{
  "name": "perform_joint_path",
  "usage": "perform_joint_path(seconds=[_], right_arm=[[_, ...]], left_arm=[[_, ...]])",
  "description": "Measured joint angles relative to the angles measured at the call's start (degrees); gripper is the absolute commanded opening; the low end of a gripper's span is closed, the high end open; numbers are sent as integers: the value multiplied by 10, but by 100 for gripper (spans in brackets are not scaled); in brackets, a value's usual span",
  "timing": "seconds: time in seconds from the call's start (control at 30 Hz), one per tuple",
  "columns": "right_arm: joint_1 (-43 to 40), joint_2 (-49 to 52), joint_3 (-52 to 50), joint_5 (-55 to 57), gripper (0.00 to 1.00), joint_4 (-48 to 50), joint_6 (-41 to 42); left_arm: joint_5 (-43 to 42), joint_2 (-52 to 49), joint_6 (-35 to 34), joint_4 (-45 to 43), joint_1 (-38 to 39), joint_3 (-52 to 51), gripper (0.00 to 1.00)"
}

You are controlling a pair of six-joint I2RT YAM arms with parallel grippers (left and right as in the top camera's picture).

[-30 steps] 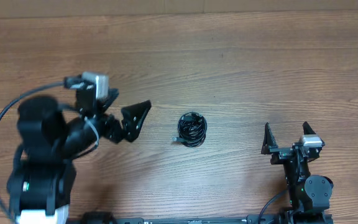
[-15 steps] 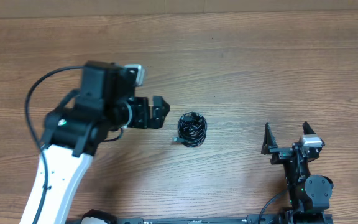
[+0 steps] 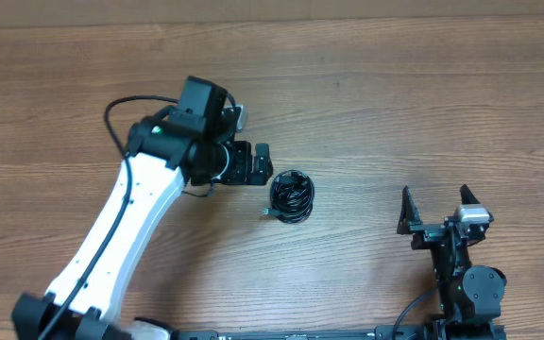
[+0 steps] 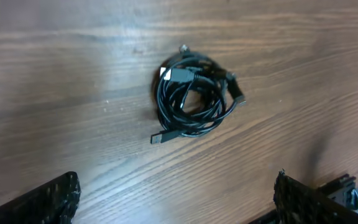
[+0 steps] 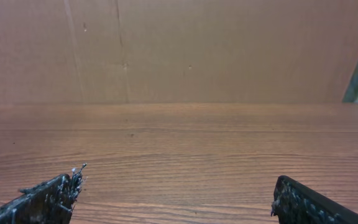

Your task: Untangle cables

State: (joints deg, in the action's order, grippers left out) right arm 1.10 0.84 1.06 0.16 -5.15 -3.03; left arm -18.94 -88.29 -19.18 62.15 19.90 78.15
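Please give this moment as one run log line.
left gripper: jaws open, near cables, not touching | right gripper: jaws open, far from cables | cables: one tight bundle

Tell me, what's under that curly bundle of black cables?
Only the brown wooden table. Its wood shows through the gap in the middle of the cables. Whatever lies right beneath the cords themselves is covered.
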Motion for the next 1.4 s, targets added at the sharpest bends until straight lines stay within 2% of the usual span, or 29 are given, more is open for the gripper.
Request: perform_joint_path(seconds=[0.2, 0.47, 0.57, 0.7, 0.8, 0.97, 1.07, 1.17, 1.27, 1.3, 1.4], right_arm=[[0, 0, 0, 0, 100, 0, 0], [0, 0, 0, -12, 100, 10, 3], [0, 0, 0, -103, 100, 16, 47], [0, 0, 0, -286, 100, 18, 143], [0, 0, 0, -379, 100, 47, 214], [0, 0, 0, -449, 100, 163, 289], [-3, -2, 10, -465, 100, 176, 303], [-25, 2, 66, -470, 100, 114, 290], [-58, 25, 174, -468, 100, -10, 250], [-73, 43, 233, -463, 100, -95, 224], [-104, 104, 353, -436, 100, -269, 153]], left_arm=[[-20, -52, -11, 28, 0, 0, 100], [-30, -60, -17, 37, 0, 0, 100], [-31, -60, -18, 32, 0, 0, 100], [-32, -60, -19, 21, 0, 0, 100], [-31, -60, -19, 21, 0, 0, 100], [-24, -60, -19, 18, 0, 0, 100], [-16, -60, -19, 17, 0, 0, 100], [-10, -60, -19, 13, 0, 0, 100], [-5, -60, -21, 5, 0, 0, 99], [-4, -60, -23, 3, 0, 0, 100], [-3, -60, -28, 0, 0, 0, 100]])
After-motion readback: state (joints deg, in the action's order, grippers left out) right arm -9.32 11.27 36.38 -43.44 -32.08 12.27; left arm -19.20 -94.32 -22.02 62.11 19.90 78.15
